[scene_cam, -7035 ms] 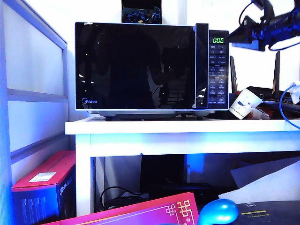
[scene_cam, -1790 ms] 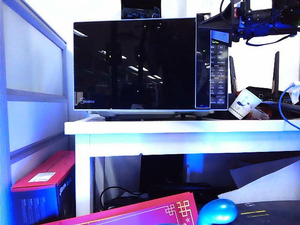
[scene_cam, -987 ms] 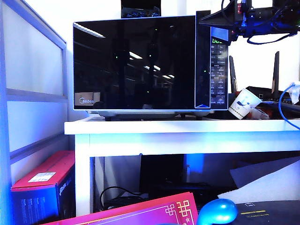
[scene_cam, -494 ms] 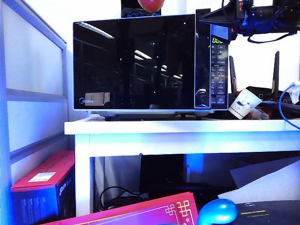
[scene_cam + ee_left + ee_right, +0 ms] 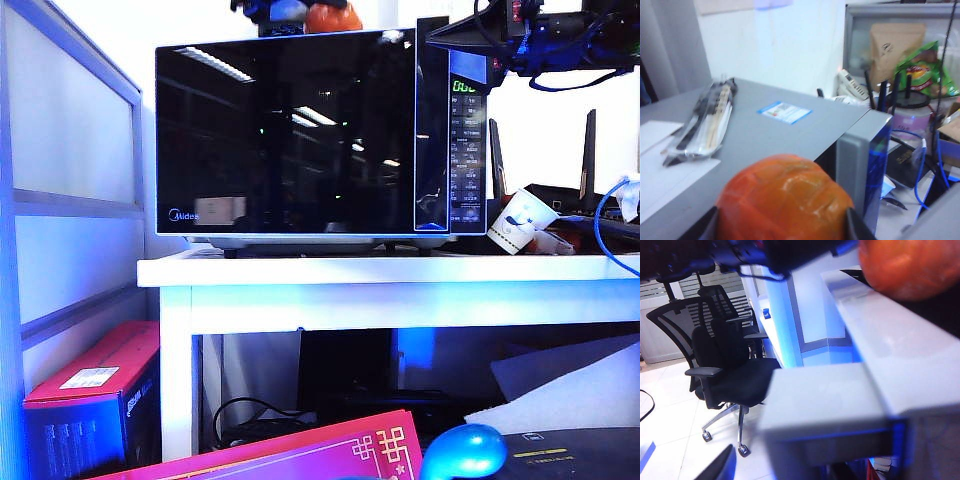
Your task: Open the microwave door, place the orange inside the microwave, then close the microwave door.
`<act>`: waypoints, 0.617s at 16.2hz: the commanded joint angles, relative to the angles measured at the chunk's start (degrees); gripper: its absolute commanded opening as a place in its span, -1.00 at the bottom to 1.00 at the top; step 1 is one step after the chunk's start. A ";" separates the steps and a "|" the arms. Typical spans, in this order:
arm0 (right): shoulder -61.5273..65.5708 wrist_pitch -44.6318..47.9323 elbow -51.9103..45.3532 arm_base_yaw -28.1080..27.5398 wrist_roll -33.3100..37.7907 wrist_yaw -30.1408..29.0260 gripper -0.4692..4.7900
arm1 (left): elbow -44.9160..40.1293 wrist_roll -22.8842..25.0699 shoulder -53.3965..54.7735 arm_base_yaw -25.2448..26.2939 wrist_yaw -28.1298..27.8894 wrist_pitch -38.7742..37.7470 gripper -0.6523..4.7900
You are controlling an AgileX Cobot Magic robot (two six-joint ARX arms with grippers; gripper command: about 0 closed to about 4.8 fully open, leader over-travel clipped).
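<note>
The microwave (image 5: 467,150) stands on a white table (image 5: 400,270). Its glossy black microwave door (image 5: 285,135) is ajar, swung slightly out at the handle side. My left gripper (image 5: 782,227) is shut on the orange (image 5: 785,200), which hangs just above the microwave's top (image 5: 770,135) and shows in the exterior view as the orange (image 5: 333,17). My right gripper (image 5: 450,40) is at the door's upper handle corner. In the right wrist view the grey door edge (image 5: 825,400) lies between the right gripper's (image 5: 790,460) jaws, with one finger (image 5: 720,465) standing apart from it. The other finger is hidden.
A wrapped pack of chopsticks (image 5: 705,120) and a blue sticker (image 5: 785,111) lie on the microwave's top. A paper cup (image 5: 522,222) and a black router (image 5: 590,190) sit to the right of the microwave. A red box (image 5: 95,400) is on the floor below.
The door has swung a little further out with my right gripper at its top corner. The orange in my left gripper has come into view above the microwave.
</note>
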 commanded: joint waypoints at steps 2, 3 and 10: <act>-0.42 0.81 0.24 -0.28 0.22 -0.09 0.09 | 0.20 0.00 1.16 -0.13 0.15 -0.44 0.27; -0.42 0.81 0.24 -1.09 0.26 -0.09 0.09 | 0.20 0.00 1.62 -0.13 0.20 -0.90 0.27; -0.42 2.05 0.24 -3.15 1.31 -0.02 0.36 | 0.20 0.00 2.36 -0.15 0.17 -1.49 0.27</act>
